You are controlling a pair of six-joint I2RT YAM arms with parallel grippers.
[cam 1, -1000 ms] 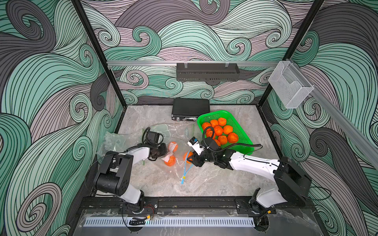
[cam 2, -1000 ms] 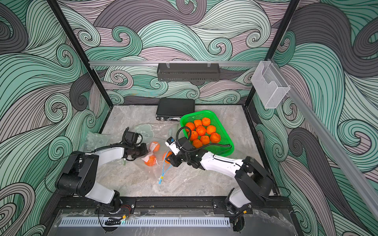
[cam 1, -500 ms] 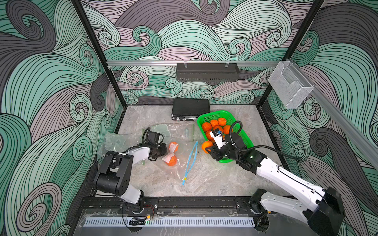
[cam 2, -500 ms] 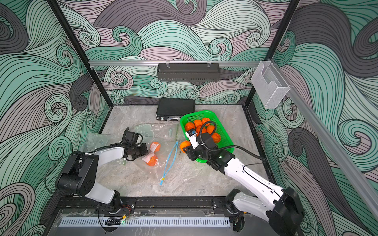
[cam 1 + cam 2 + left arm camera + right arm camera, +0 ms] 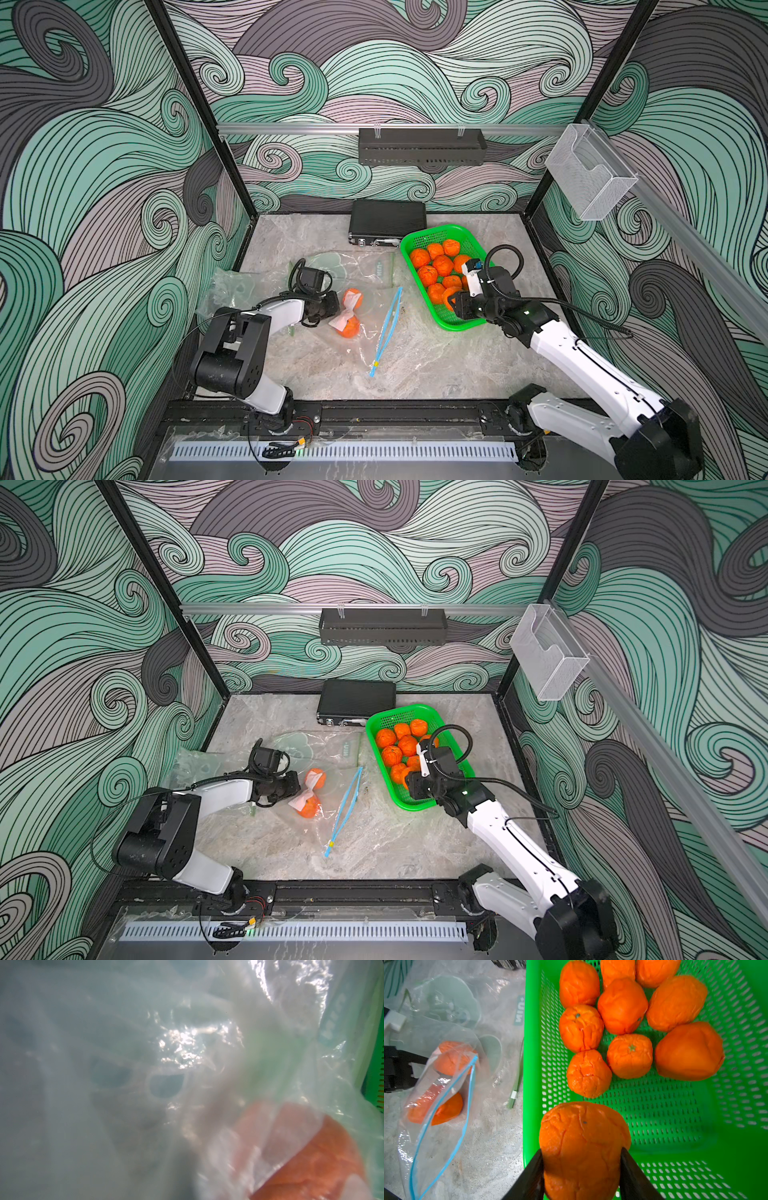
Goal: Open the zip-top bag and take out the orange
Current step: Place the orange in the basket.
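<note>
The clear zip-top bag (image 5: 370, 336) (image 5: 328, 816) lies mid-table, its blue zip (image 5: 386, 328) (image 5: 446, 1105) standing open. Two oranges (image 5: 348, 328) (image 5: 316, 778) (image 5: 452, 1057) sit inside it. My left gripper (image 5: 334, 305) (image 5: 296, 787) is shut on the bag's far-left edge beside them. Plastic (image 5: 124, 1043) fills the left wrist view and hides the jaws. My right gripper (image 5: 455, 305) (image 5: 409, 787) (image 5: 581, 1150) is shut on another orange (image 5: 581, 1147) (image 5: 449, 296), held over the near-left corner of the green basket (image 5: 432, 230) (image 5: 529, 1043).
Several oranges (image 5: 440, 264) lie in the basket. Behind it sits a black case (image 5: 386, 222). More clear bags lie at the left (image 5: 232, 286) and behind the task bag (image 5: 365, 266). A black rack (image 5: 419, 145) hangs on the back wall and a clear holder (image 5: 590, 178) on the right rail.
My right gripper has carried its orange from the bag's mouth rightward to over the basket. The left arm has stayed put, and the bag now lies flatter.
</note>
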